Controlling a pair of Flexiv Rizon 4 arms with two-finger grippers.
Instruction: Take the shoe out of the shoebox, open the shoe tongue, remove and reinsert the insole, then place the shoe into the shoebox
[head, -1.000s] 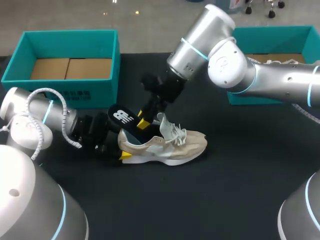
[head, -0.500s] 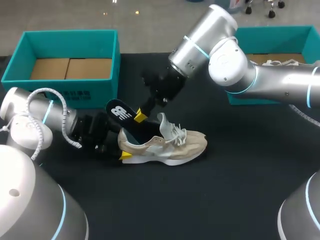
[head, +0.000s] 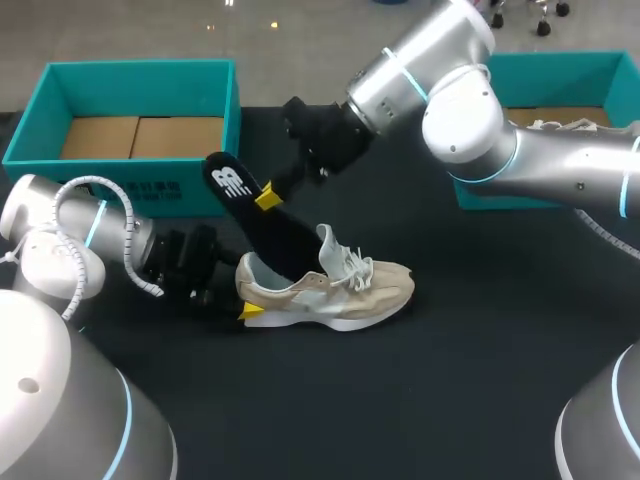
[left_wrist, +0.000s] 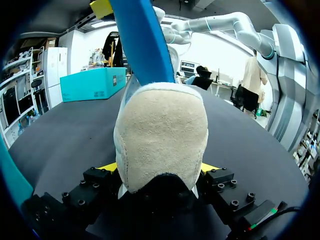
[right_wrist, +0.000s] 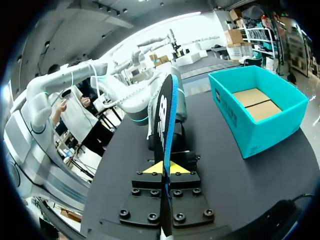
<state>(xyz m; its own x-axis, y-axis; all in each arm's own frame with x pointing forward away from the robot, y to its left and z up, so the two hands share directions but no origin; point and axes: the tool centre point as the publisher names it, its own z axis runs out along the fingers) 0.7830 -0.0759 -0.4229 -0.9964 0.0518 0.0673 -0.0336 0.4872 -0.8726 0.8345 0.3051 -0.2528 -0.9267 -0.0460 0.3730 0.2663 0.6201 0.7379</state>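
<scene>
The right hand (head: 266, 198) is clamped on the heel end of the black insole (head: 272, 232), and over the last second it has climbed and drawn back toward the teal shoebox (head: 140, 110). That has dragged the insole from a short stub poking out of the collar to a long slanted strip with only its toe end still inside the beige sneaker (head: 335, 290). I judge the removal nearly finished, needing only a little more lift to free the tip; reinserting and boxing are yet to come. The left hand (head: 241, 292) has not shifted: it is closed on the sneaker's heel, pinning the shoe upright on the dark surface (head: 420, 400) in front of the shoebox, outside it. The right wrist view shows the insole edge-on, a thin blade pinched between the two yellow tips (its underside is blue, which the head view hides). The left wrist view shows the suede heel counter squeezed between that hand's yellow tips, with the blue underside rising straight out of the collar. Only the head view shows how much insole remains in the shoe and the tongue standing open.
</scene>
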